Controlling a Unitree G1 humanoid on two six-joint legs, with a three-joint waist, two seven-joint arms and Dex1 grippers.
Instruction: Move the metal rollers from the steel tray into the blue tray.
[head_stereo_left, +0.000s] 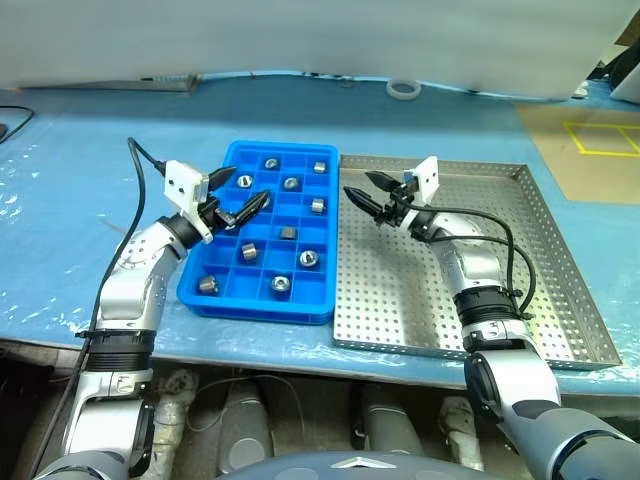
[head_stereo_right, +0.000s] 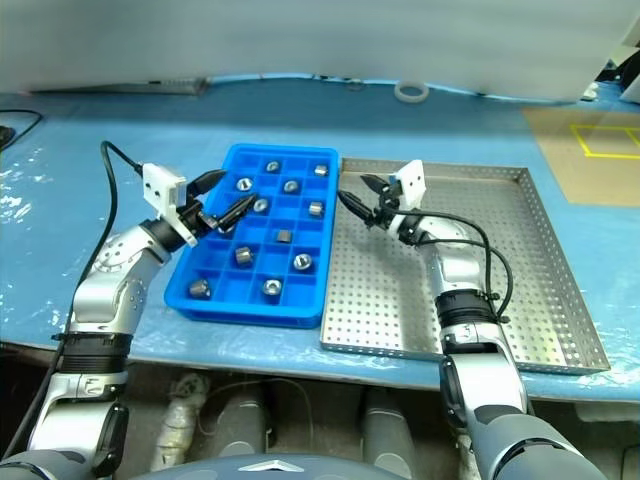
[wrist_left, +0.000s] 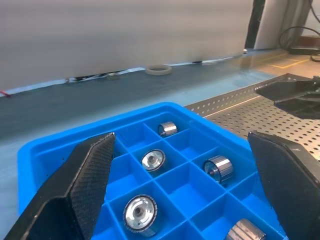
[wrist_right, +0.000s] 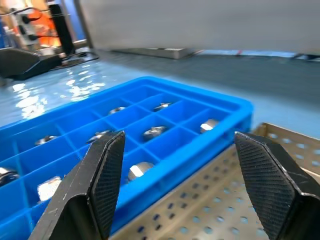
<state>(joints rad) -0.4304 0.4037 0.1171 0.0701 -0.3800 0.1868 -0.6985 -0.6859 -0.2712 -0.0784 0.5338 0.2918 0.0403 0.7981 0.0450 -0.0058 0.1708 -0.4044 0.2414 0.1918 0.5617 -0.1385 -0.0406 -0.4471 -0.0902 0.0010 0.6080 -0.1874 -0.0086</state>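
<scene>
Close by, both sets of fingers are spread wide and hold nothing, the left gripper (head_stereo_left: 238, 200) over the blue tray (head_stereo_left: 222, 296) where the metal rollers (head_stereo_left: 249, 252) sit, the right gripper (head_stereo_left: 372, 197) over the bare steel tray (head_stereo_left: 560, 262), so the moving looks done and next the arms can pull away.

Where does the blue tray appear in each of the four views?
Left eye view: blue tray left of centre, beside the steel tray.
Right eye view: left of centre.
Left wrist view: lower half.
Right wrist view: left and middle.
Shared landmark: steel tray, touching its side.
</scene>
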